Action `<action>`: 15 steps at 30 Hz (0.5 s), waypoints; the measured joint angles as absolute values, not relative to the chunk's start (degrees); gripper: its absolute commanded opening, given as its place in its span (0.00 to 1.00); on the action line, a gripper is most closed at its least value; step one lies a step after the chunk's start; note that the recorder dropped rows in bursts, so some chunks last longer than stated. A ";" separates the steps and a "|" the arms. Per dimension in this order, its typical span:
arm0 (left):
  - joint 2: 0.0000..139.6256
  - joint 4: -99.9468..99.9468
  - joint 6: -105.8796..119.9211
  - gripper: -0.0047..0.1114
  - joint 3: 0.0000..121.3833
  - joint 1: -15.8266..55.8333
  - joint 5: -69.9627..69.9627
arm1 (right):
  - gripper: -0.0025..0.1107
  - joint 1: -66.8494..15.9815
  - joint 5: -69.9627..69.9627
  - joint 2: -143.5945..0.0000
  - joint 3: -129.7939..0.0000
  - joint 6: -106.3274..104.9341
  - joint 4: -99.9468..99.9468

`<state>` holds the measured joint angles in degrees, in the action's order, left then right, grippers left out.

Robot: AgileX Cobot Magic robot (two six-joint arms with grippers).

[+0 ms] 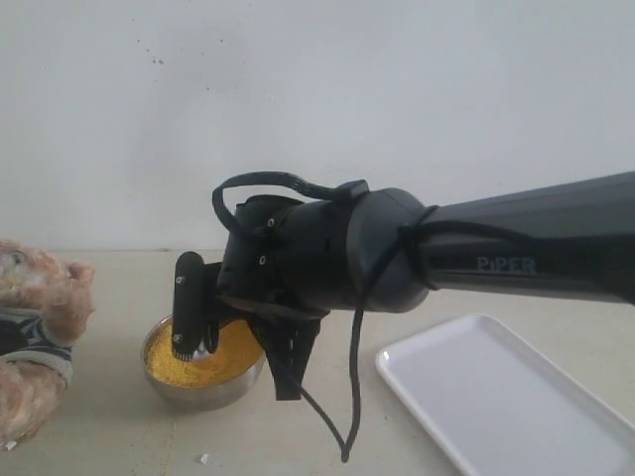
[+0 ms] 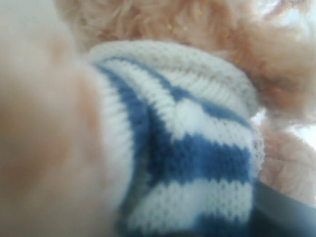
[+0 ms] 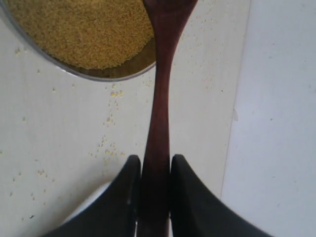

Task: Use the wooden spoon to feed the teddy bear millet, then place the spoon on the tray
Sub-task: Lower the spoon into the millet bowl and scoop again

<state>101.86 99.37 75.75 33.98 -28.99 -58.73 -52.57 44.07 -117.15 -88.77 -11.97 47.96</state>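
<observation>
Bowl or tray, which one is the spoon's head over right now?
The steel bowl holding the millet: the spoon, clamped by the right gripper, reaches across its rim. The white tray lies apart, off to one side.

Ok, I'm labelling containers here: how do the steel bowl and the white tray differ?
The bowl is round, deep, shiny steel; the tray is rectangular, flat, white. The bowl holds millet; the tray's visible part is bare. The bowl is smaller than the tray. Both sit on the table, apart.
</observation>
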 measured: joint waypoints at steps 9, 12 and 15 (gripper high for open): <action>101.86 99.37 75.75 0.07 33.98 -28.99 -59.38 | 0.02 -52.57 44.19 -117.65 -88.77 -17.03 45.82; 101.86 99.37 75.75 0.07 33.98 -28.99 -59.51 | 0.02 -52.57 44.29 -117.65 -88.77 -18.17 45.01; 101.86 99.37 75.75 0.07 33.98 -28.99 -59.56 | 0.02 -52.80 44.29 -118.24 -88.77 -18.94 43.55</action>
<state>101.86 99.37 75.75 33.98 -28.99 -59.56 -52.80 44.29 -118.24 -88.77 -18.94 43.55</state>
